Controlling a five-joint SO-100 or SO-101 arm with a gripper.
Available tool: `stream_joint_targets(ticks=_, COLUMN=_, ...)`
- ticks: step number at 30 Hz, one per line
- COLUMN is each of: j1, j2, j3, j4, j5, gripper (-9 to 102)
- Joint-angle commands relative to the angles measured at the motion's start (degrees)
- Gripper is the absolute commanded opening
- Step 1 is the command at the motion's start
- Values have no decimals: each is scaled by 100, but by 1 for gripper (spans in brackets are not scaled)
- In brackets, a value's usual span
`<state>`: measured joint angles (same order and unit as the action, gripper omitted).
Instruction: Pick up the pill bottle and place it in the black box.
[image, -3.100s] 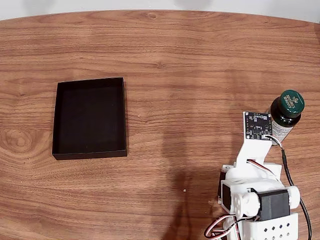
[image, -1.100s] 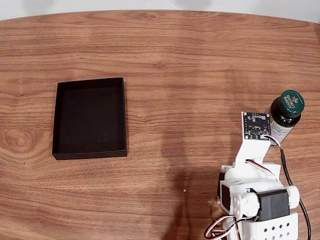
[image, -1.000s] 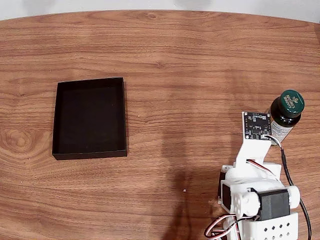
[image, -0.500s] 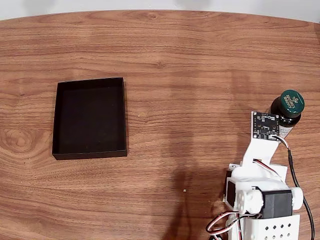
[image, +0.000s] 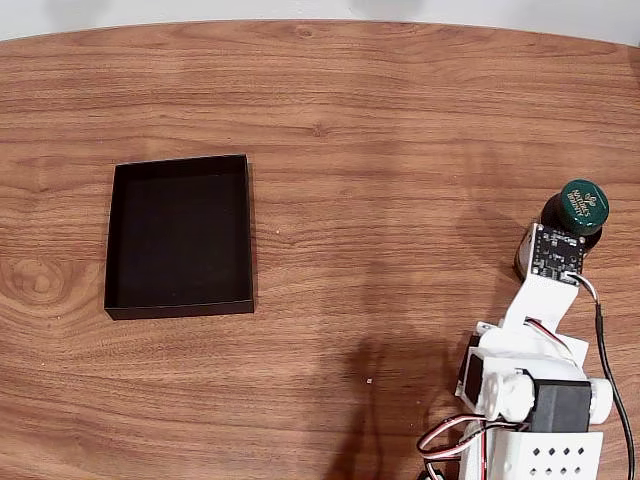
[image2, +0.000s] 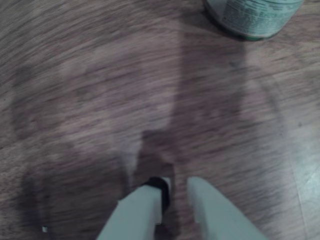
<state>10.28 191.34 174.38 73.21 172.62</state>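
The pill bottle (image: 581, 206) stands upright near the table's right edge in the fixed view, its dark green cap facing up. In the wrist view its labelled lower body (image2: 254, 16) sits at the top edge, right of centre. My gripper (image2: 176, 186) hovers over bare wood well short of the bottle, its two pale fingers almost together with nothing between them. In the fixed view the wrist's camera board (image: 556, 254) sits just below and left of the cap and hides the fingers and part of the bottle. The black box (image: 112, 240) lies far off on the left.
The arm's white base (image: 530, 455) fills the bottom right corner of the fixed view, with a black cable (image: 604, 345) running up its right side. Bare wood table (image: 380, 150) spreads between bottle and box.
The arm has swung to the right, towards the bottle. Its camera board now overlaps the bottle's lower body. Bottle and box have stayed put.
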Motion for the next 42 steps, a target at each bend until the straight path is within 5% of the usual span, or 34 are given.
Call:
stream_joint_targets(ticks=1, j1=176, j2=-18, j3=-79, j4=-360, j5=-158, gripper=1)
stream_joint_targets(ticks=8, j1=483, j2=-18, j3=-79, j4=-492, j5=-431, gripper=14)
stream_joint_targets(ticks=42, j1=1644, j2=0, j3=-79, j4=-2417, j5=79, gripper=35)
